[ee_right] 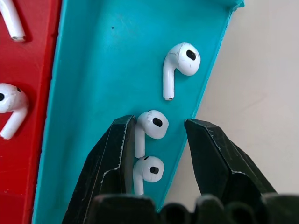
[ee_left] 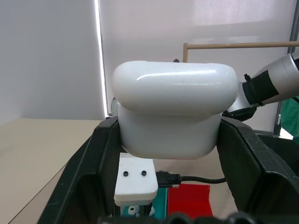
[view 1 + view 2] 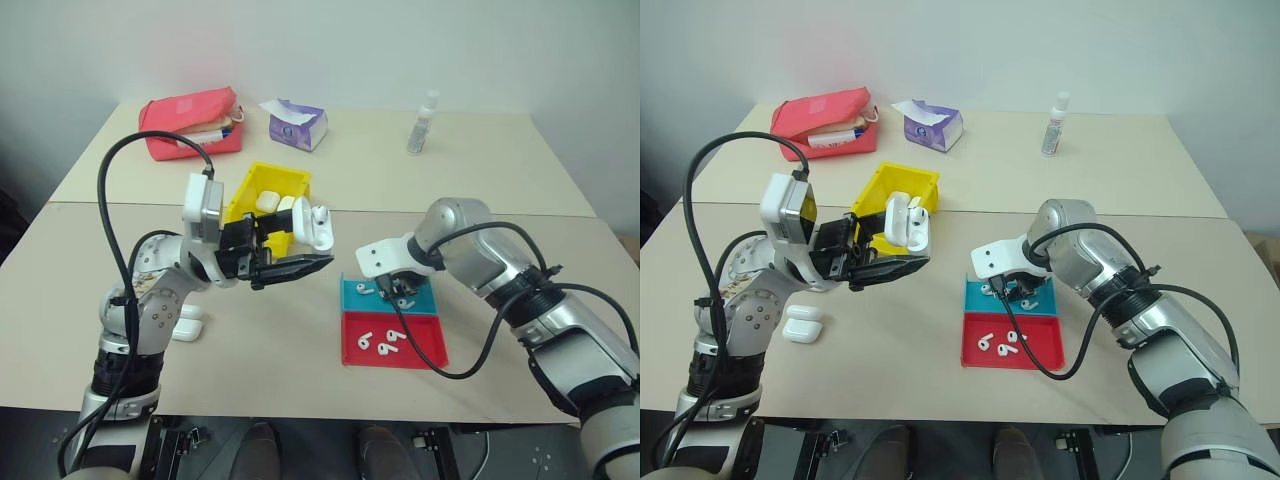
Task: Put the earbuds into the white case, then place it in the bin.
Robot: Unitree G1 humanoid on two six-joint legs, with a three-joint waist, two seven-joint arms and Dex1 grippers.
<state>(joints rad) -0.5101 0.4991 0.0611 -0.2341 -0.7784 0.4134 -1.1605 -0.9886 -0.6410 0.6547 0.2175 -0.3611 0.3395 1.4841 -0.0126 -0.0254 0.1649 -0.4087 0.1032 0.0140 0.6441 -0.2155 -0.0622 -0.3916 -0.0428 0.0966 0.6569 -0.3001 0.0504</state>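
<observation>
My left gripper (image 3: 305,260) is shut on the white case (image 3: 316,228), held up above the table with its lid flipped open, just in front of the yellow bin (image 3: 262,180). In the left wrist view the case (image 2: 175,112) sits clamped between both black fingers. My right gripper (image 3: 400,296) points down into the teal tray (image 3: 350,292), open. In the right wrist view its fingers (image 1: 112,154) straddle one earbud (image 1: 150,127) without closing on it. A second earbud (image 1: 148,170) lies just below and a third (image 1: 180,65) lies farther off.
A red tray (image 3: 425,352) with more earbuds adjoins the teal one. White cases lie in the bin (image 3: 270,200) and two on the table by my left arm (image 3: 186,322). A red pouch (image 3: 190,122), tissue pack (image 3: 296,124) and small bottle (image 3: 424,122) stand at the back.
</observation>
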